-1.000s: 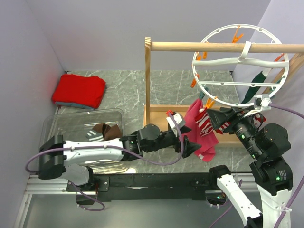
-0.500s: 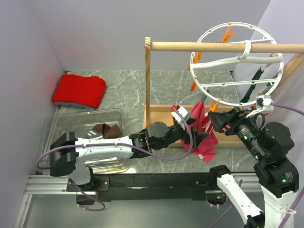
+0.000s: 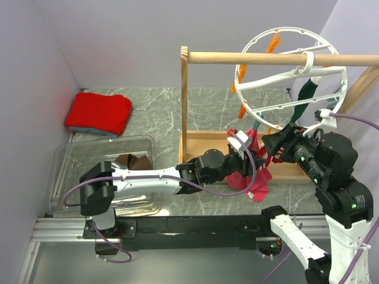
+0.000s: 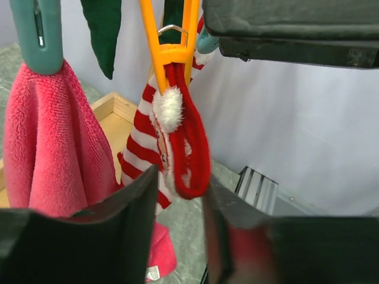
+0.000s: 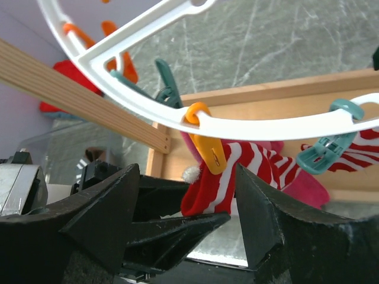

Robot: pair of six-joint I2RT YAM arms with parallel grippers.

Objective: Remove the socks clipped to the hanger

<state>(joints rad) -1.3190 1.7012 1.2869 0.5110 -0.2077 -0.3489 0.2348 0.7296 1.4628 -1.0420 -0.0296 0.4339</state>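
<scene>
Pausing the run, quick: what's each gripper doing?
Left gripper: fingers flank the striped sock; whether they pinch it cannot be told.
Right gripper: open, holding nothing.

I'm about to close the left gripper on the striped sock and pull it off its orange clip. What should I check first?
1. Left gripper open: ok, jaws apart.
2. Striped sock within its reach: ok, the sock's lower end hangs in the gap between the fingers.
3. Orange clip holding the sock's cuff: ok.
4. Pink cloth clear of the fingers: cannot tell, it hangs right beside one.
5. Right gripper bracing the hanger: not ok, it is open and not clamping the ring.
</scene>
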